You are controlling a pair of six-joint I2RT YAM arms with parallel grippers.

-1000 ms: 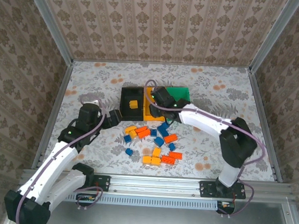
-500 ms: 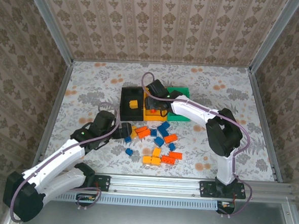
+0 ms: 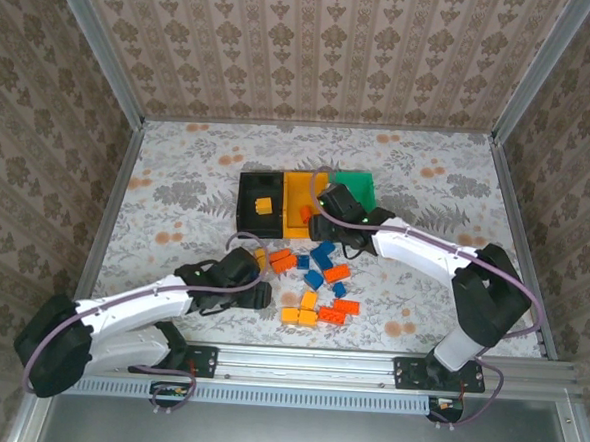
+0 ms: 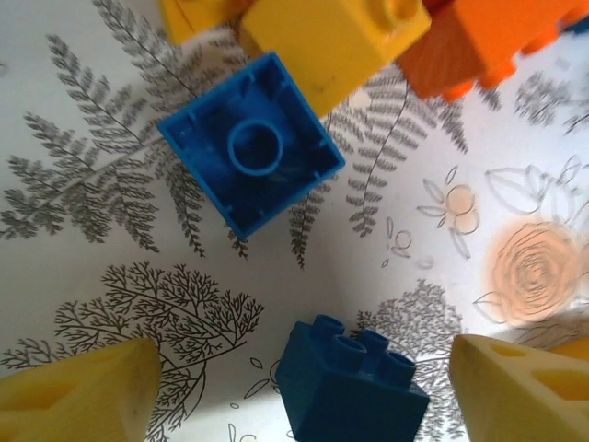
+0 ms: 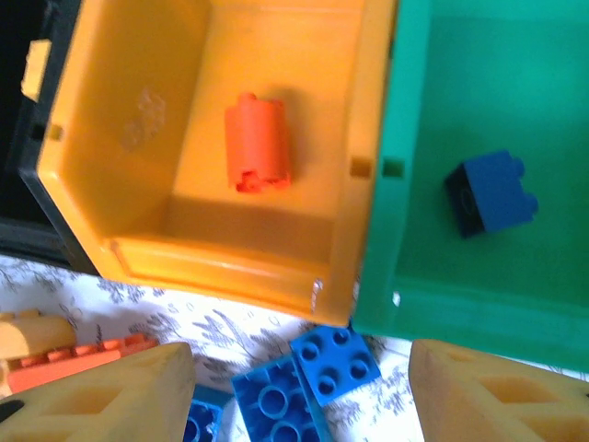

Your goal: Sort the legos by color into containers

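Left gripper: jaws wide, a studs-up blue brick lying between them on the table. An upturned blue brick sits just beyond, near a yellow brick. Hazard I note: closing off-centre could squirt the brick aside or tilt it.

Right gripper: wide, empty, over the front rims of the orange-yellow bin and green bin, blue bricks below. Hazard: descending there may clip a rim and shift the joined bins.
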